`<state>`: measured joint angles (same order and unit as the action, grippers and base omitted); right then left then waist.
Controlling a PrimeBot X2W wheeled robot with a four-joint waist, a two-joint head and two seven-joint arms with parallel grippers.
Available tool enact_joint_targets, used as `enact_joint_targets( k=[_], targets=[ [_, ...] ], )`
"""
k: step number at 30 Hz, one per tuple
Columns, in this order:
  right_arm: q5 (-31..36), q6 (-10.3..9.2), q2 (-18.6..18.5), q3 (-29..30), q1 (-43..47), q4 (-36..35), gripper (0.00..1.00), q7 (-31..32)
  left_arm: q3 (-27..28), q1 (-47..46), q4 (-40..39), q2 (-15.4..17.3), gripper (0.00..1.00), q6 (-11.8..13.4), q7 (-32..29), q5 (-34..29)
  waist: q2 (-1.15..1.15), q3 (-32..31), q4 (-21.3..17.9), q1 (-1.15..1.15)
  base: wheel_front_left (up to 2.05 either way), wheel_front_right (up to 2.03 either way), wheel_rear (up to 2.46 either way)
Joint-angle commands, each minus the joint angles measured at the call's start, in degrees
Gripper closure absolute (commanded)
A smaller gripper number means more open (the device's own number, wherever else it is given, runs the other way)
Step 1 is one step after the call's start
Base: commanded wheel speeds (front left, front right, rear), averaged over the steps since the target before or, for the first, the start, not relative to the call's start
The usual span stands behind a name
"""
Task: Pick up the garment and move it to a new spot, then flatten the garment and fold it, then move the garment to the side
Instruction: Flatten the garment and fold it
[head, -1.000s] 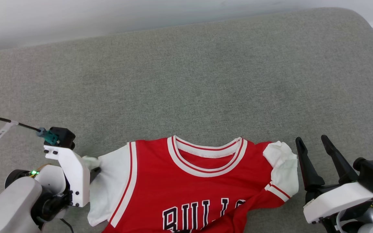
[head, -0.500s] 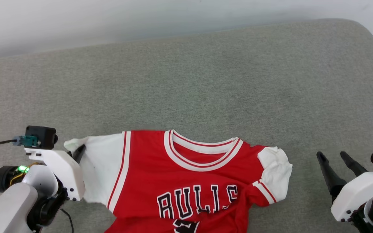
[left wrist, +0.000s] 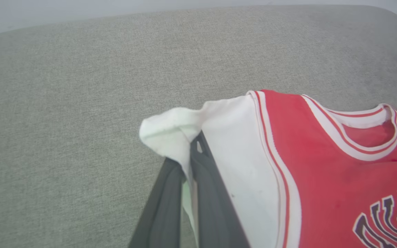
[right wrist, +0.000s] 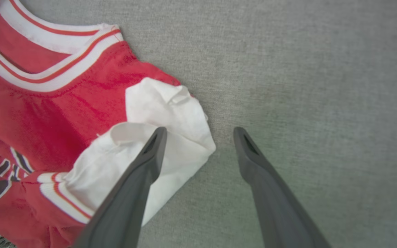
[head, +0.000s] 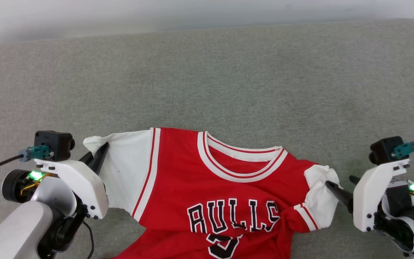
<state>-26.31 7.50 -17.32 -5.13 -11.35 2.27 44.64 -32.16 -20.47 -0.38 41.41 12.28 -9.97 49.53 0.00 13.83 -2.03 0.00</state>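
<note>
At 6 o'clock in the head view, nearest to the robot, the red jersey [head: 178,169] lies face up on the gray fabric cushion [head: 228,79], with its black "BULLS" lettering at the near edge and its striped collar toward 12 o'clock. At 8 o'clock the left gripper [head: 101,151] has both dark fingers clamped together on the edge of the white sleeve, while at 4 o'clock the right gripper [head: 339,180] has its fingers apart, one over the crumpled white sleeve and the other over the cushion just beside it. Farther toward 12 o'clock, the cushion runs on to a pale wall [head: 120,14].
</note>
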Motion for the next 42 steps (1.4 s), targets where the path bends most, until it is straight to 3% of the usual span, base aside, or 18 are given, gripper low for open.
enact_joint_targets(
  k=[1, 9, 11, 12, 22, 28, 42],
  targets=[
    [-0.63, -0.02, -0.52, -0.99, -1.29, 1.30, 0.00, 0.56, -0.05, -0.83, -0.31, -0.25, 1.00, 0.28, 0.05, -0.45, 0.00, 0.81, 0.91, 0.00, 0.00, 0.00, 0.00],
    [-4.02, -0.01, -0.97, -7.64, -1.94, 10.15, 0.00, 7.40, -0.58, -1.06, -0.12, -1.17, 1.00, 0.18, 0.52, -0.31, 0.00, 1.60, 2.15, 0.00, 0.00, 0.00, 0.00],
    [-4.60, -0.02, -0.98, -8.12, -2.29, 11.40, 0.72, 8.48, -0.51, -1.02, -0.01, -1.15, 1.00, 0.27, 0.59, -0.21, 0.00, 1.61, 2.11, 0.00, 0.00, 0.00, 0.00],
    [-4.66, -0.02, -1.09, -8.32, -2.51, 11.76, 1.00, 8.75, -0.48, -1.01, -0.02, -1.15, 1.00, 0.29, 0.57, -0.12, 0.00, 1.59, 2.06, 0.00, 0.00, 0.00, 0.00],
    [-2.96, -0.04, -4.17, -5.78, -11.40, 11.07, 1.00, 0.33, 0.62, -3.61, 0.61, -1.23, 1.00, 0.37, 1.84, -0.89, 0.00, -0.59, 1.15, 0.00, 0.00, 0.00, 0.00],
    [0.66, -0.04, -5.30, -4.79, -19.68, 12.66, 1.00, -4.23, 2.47, -9.41, 4.84, -3.51, 1.00, -0.18, 3.53, -0.62, 0.00, -2.39, 0.40, 0.00, 0.00, 0.00, 0.00],
    [9.09, -0.05, -1.72, -3.52, -51.92, 22.95, 1.00, -17.81, 6.18, -43.78, 29.62, -10.84, 1.00, -7.05, 12.96, -5.03, 0.00, 1.69, 0.43, 0.00, 0.00, 0.00, 0.00]
  ],
)
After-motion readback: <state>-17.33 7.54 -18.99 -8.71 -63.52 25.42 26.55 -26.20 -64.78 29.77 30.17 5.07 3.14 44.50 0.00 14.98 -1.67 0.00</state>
